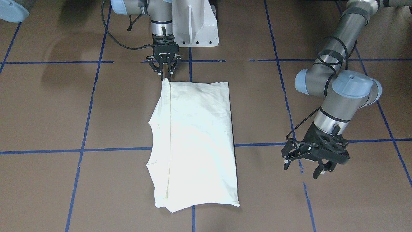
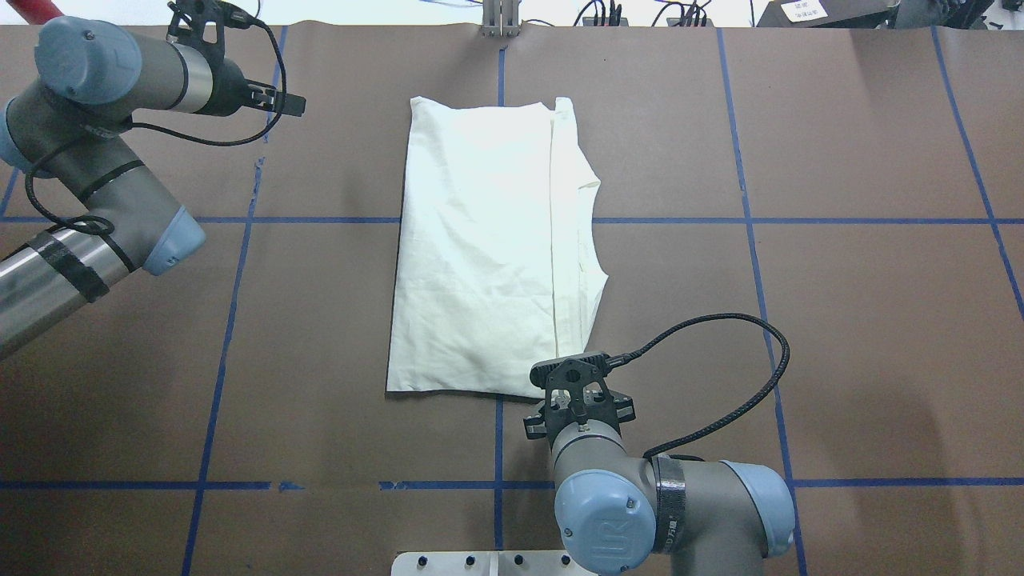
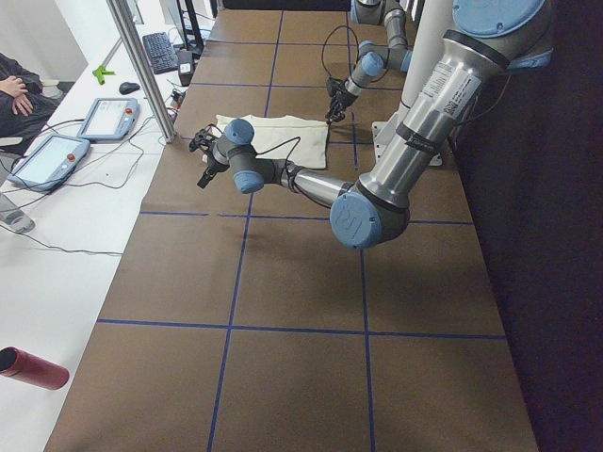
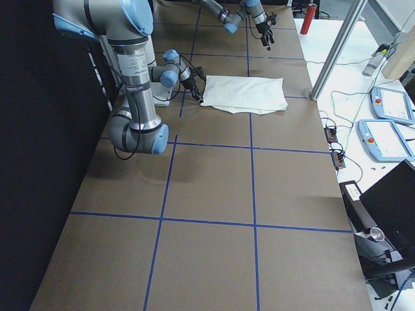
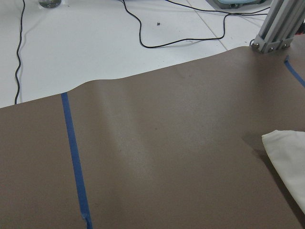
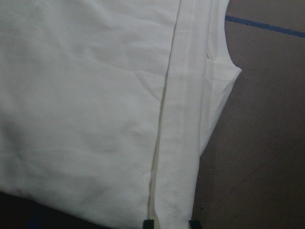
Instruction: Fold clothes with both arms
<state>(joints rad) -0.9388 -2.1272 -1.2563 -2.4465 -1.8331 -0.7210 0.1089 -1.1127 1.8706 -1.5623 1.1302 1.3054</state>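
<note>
- Two fingers of the left gripper point(image 1: 301, 171) are spread and empty, hanging over the table point(image 2: 800, 320) well apart from the shirt.
- Mid-table lies the shirt point(image 2: 480, 240), plain side up, already folded into a long strip.
- At its robot-side edge, the right gripper point(image 1: 166, 77) straddles the hem with its fingers slightly parted. The crosswise fold looks next, and it needs both grippers pinching that edge.

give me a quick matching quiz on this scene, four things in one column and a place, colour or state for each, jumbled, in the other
Things:
1. left gripper
2. right gripper
3. T-shirt
4. tape lines

States:
a. lies folded into a long strip, plain cream side up
b. open, off to one side, apart from the cloth
c. blue, forming a grid
d. fingertips at one corner of the cloth

Pairs: 1-b, 2-d, 3-a, 4-c
</note>
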